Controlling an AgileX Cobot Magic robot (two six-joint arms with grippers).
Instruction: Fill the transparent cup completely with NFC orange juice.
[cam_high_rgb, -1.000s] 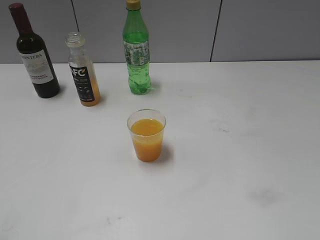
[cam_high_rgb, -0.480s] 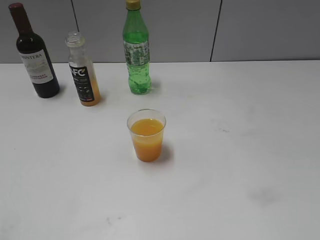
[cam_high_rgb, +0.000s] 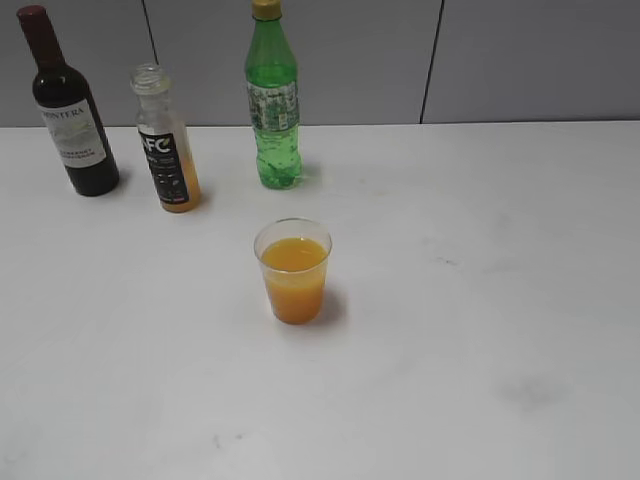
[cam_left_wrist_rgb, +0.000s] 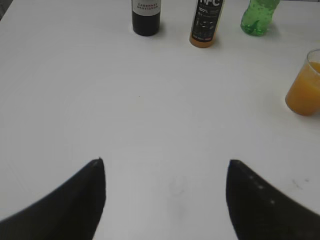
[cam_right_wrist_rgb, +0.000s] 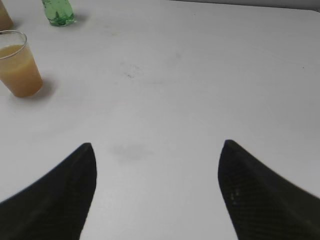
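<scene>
The transparent cup (cam_high_rgb: 293, 270) stands upright mid-table, holding opaque orange juice to a little below its rim. It also shows in the left wrist view (cam_left_wrist_rgb: 305, 85) and in the right wrist view (cam_right_wrist_rgb: 18, 63). The NFC orange juice bottle (cam_high_rgb: 165, 142) stands uncapped at the back left, with only a little juice at its bottom; its lower part shows in the left wrist view (cam_left_wrist_rgb: 206, 22). My left gripper (cam_left_wrist_rgb: 166, 162) is open and empty above bare table. My right gripper (cam_right_wrist_rgb: 157, 145) is open and empty, well right of the cup. Neither gripper shows in the exterior view.
A dark wine bottle (cam_high_rgb: 70, 105) stands at the back left beside the NFC bottle. A green soda bottle (cam_high_rgb: 273, 100) stands behind the cup. A grey wall (cam_high_rgb: 520, 60) runs behind the white table (cam_high_rgb: 480, 300).
</scene>
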